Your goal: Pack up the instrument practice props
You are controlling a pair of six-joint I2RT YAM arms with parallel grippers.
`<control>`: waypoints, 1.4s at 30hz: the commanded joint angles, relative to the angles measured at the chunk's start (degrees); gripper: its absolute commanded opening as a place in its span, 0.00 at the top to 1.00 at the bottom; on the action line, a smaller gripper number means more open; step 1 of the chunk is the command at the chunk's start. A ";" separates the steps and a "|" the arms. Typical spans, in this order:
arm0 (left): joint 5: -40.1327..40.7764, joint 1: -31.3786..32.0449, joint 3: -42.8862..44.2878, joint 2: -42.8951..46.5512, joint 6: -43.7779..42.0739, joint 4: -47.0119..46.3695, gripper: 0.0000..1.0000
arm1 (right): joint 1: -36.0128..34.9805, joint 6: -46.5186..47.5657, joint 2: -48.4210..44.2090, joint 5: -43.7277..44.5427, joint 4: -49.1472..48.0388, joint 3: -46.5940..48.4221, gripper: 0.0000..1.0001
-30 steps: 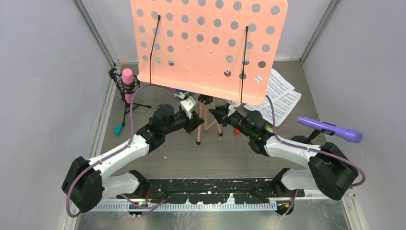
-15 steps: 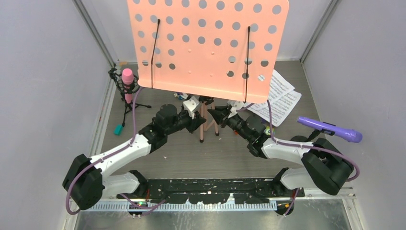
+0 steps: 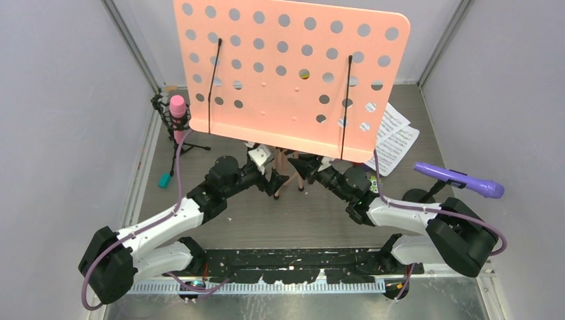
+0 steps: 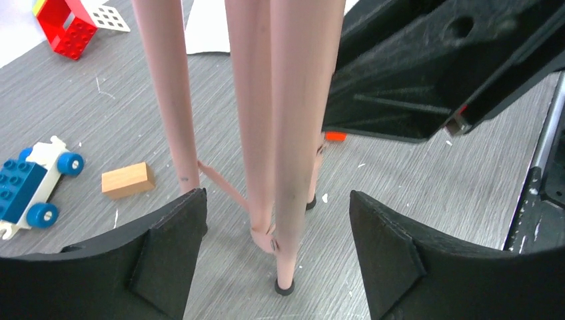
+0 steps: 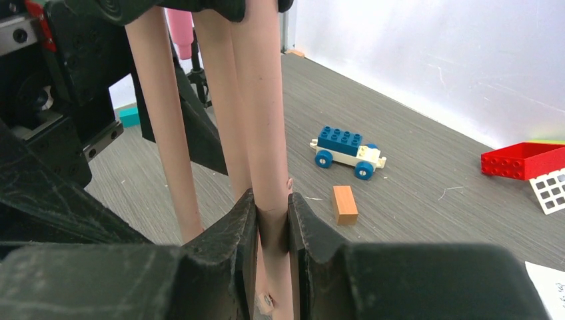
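- The right gripper (image 5: 272, 230) is pinched tight on one pink leg (image 5: 266, 133) of the music rack (image 3: 290, 73), well above the table (image 3: 313, 220).
- The left gripper (image 4: 276, 213) stands wide, jaws straddling the bunched legs with clear gaps on both sides, touching nothing.
- The rack stands mid-table, its holed panel overhanging both wrists; bare tabletop runs from the legs to the near edge.
- It's tight at the sides: the pink microphone (image 3: 177, 107) on its stand (image 3: 174, 143) hugs the left wall (image 3: 66, 133), the purple microphone (image 3: 460, 179) sits near the right wall (image 3: 506, 100), and sheet music (image 3: 393, 137) lies back right.
- Only the wrist views show the toy car (image 5: 348, 152), wooden block (image 4: 128, 180) and red block (image 5: 523, 160) beyond the legs; from above the panel hides most of that.
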State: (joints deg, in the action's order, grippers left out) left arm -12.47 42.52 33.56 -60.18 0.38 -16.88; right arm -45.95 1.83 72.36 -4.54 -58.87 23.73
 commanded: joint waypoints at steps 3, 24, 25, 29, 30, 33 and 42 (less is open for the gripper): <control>2.73 0.13 -5.97 3.73 -1.27 -7.73 0.10 | -0.36 -2.16 -2.77 0.01 -2.21 -0.22 0.99; -8.68 -7.20 -11.45 -5.87 -5.39 -32.55 0.00 | 9.97 -9.28 -4.42 -21.61 8.48 4.75 0.99; -9.75 -7.35 -10.25 -6.77 -6.04 -32.21 0.00 | 10.06 -9.08 -4.43 -21.84 9.11 5.17 0.99; -14.69 -8.29 -7.81 -11.44 -6.53 -35.59 0.00 | 10.20 -9.06 -4.33 -22.69 10.19 6.09 0.99; -16.19 -8.49 -7.39 -12.78 -6.38 -36.70 0.00 | 10.19 -9.05 -4.18 -22.97 10.38 6.28 0.99; -20.08 -8.89 -5.74 -16.68 -5.18 -39.84 0.00 | 10.18 -9.12 -3.88 -24.28 10.95 6.84 0.99; -30.17 -9.12 -0.16 -27.18 -0.79 -46.60 0.00 | 10.21 -8.67 -2.95 -26.74 11.12 7.03 0.99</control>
State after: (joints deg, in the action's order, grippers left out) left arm -37.01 33.71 30.26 -84.51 -2.90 -54.92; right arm -35.40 -3.55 69.01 -27.38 -45.63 28.16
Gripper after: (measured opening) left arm 0.996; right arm 0.244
